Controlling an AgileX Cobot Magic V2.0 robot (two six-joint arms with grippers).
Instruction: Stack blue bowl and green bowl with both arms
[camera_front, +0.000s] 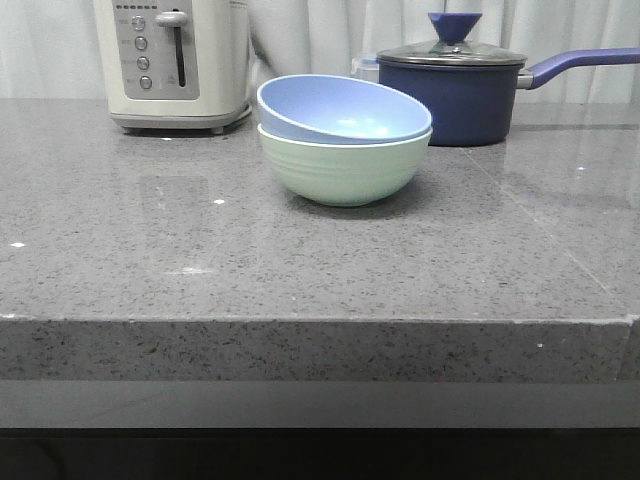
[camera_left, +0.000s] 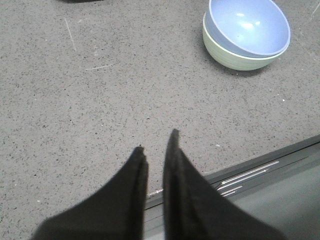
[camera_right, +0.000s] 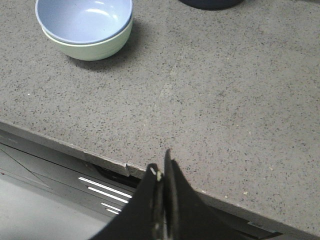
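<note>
Blue bowl (camera_front: 340, 108) tilted, nested in green bowl (camera_front: 343, 170)

We're seeing both grippers, left gripper (camera_left: 156, 145) and right gripper (camera_right: 161, 170), showing matte black, smooth, tapering pointed jaws.

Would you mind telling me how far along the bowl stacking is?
It looks done: the blue bowl sits nested, slightly tilted, in the green bowl. Nothing is in hand; the left gripper and right gripper hold nothing, back by the counter edge. Nothing appears left.
</note>
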